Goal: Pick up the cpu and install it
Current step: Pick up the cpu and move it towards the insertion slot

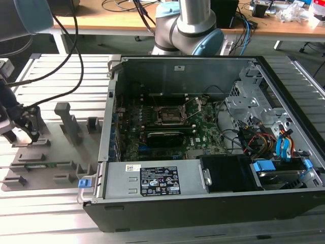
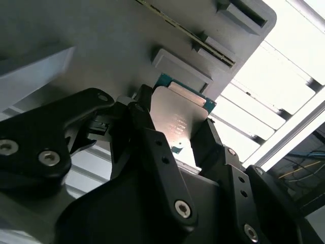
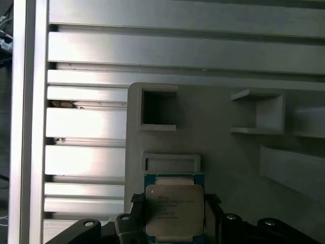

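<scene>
Position: the end effector [image 1: 26, 133] stands over the grey tray [image 1: 58, 152] on the slatted surface [image 1: 61, 71], at the exterior view's left, well apart from the open case [image 1: 177, 68] and its socket [image 1: 169, 114].

Grip: in both wrist views the cpu [image 3: 174, 208] sits between the two dark fingers [image 3: 134, 206], which are drawn in narrow against its opposite edges. It lies just beside a shallow tray recess [image 3: 171, 162]. I cannot tell whether it is lifted off the tray.

Handling, judged: light, stiff and flat, with a smooth metal lid likely to slip. The underside is fragile, so an edge hold, kept level, is sound.
</scene>
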You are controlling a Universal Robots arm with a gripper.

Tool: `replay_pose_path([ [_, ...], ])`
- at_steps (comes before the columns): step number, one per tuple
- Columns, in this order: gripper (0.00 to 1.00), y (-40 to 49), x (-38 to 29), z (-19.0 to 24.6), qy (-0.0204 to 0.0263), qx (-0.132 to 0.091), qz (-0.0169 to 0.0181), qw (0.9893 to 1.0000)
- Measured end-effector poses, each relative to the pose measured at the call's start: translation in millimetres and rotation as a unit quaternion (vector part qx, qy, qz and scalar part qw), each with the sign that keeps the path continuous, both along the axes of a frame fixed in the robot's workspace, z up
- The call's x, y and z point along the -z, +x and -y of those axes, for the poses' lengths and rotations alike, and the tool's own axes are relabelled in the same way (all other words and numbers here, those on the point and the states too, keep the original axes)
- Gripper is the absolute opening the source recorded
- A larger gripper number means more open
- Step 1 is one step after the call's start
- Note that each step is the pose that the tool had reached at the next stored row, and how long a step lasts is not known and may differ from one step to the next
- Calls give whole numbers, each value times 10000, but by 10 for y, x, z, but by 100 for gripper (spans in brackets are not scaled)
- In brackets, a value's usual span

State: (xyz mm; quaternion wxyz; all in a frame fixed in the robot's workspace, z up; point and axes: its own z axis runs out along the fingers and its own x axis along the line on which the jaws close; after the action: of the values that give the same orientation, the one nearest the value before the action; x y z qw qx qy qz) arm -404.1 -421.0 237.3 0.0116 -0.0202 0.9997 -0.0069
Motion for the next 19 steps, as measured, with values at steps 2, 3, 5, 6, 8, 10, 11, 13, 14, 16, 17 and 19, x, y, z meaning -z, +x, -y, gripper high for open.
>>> replay_pose_path([
  [2, 55, 0, -39, 0, 0, 0, 0, 10000],
  [3, 55, 0, -56, 0, 0, 0, 0, 10000],
  [5, 55, 0, -95, 0, 0, 0, 1, 10000],
  [6, 55, 0, -118, 0, 0, 0, 0, 10000],
  [8, 55, 0, -163, 0, 0, 0, 0, 10000],
  [10, 55, 0, -195, 0, 0, 0, 0, 10000],
  [11, 55, 0, -223, 0, 0, 0, 0, 10000],
  [13, 55, 0, -292, 0, 0, 0, 0, 10000],
  [14, 55, 0, -325, 0, 0, 0, 0, 10000],
  [16, 55, 0, -357, 0, 0, 0, 0, 10000],
  [17, 55, 0, -387, 0, 0, 0, 0, 10000],
  [19, 55, 0, -438, 0, 0, 0, 0, 10000],
])
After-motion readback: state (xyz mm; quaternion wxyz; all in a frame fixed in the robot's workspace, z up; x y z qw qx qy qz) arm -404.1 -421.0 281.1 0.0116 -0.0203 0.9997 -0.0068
